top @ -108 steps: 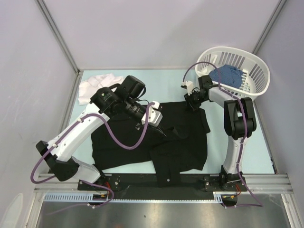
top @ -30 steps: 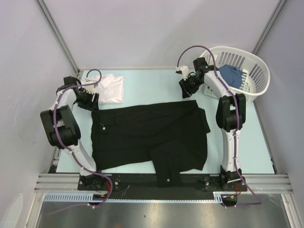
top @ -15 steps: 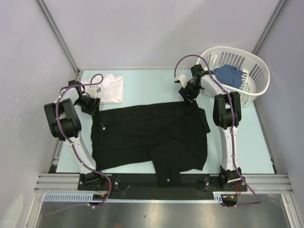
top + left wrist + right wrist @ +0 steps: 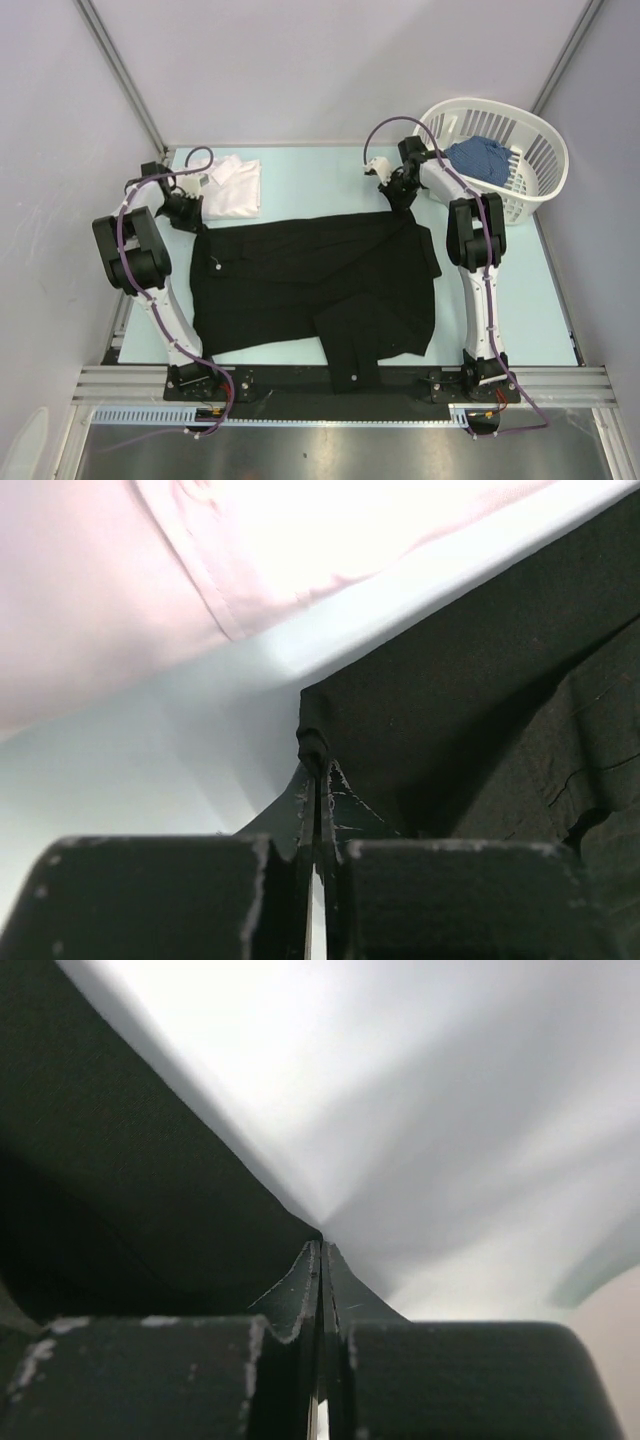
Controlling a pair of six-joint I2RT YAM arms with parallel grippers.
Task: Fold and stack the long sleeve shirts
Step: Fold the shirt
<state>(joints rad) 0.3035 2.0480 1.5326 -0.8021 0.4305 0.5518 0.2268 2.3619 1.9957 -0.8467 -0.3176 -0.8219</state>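
**Both claws nip the far corners of the black shirt**

The black shirt [image 4: 310, 285] lies spread flat across the pale table [image 4: 310, 180], back side up. One sleeve is folded over its near right part, and a flap hangs toward the near edge.

The left gripper [image 4: 192, 218] sits at the shirt's far left corner. In the left wrist view its fingers [image 4: 300, 810] are pressed together on a small bunched fold of that corner's black cloth.

The right gripper [image 4: 403, 203] sits at the shirt's far right corner. In the right wrist view its tips [image 4: 320, 1247] are closed tight exactly where the shirt's dark edge runs into them, so the hem looks pinched there.

The white shirt [image 4: 232, 190] lies folded just beyond the black shirt's far left corner, beside the left gripper.

A white slatted basket [image 4: 545, 165] stands beyond the black shirt's far right corner, with a blue cloth [image 4: 478, 157] inside it.
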